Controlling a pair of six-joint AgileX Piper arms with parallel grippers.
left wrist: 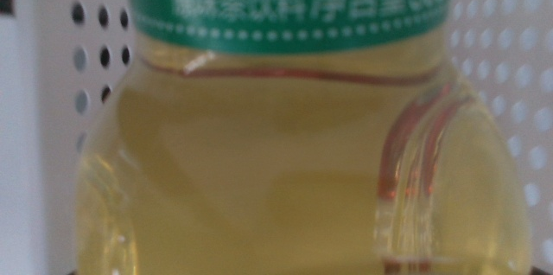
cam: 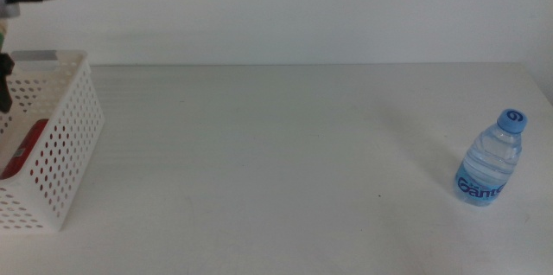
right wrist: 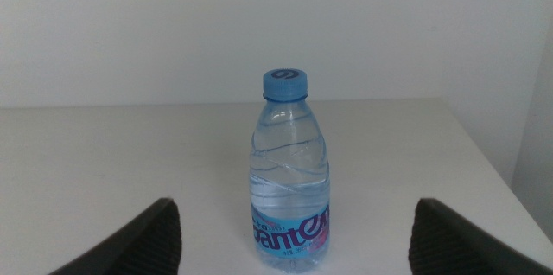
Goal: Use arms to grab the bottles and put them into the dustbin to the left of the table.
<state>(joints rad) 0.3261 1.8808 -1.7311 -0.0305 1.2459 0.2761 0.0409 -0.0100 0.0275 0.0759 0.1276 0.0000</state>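
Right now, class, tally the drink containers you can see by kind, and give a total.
Water bottle, standing on the table: 1
Yellow-drink bottle, against the dustbin wall: 1
Red can, in the dustbin: 1
Total: 3

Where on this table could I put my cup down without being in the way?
The whole stretch of table between the white basket at the left edge and the small water bottle near the right edge is bare. It is crowded only at the basket, where the left arm holds a yellow drink bottle.
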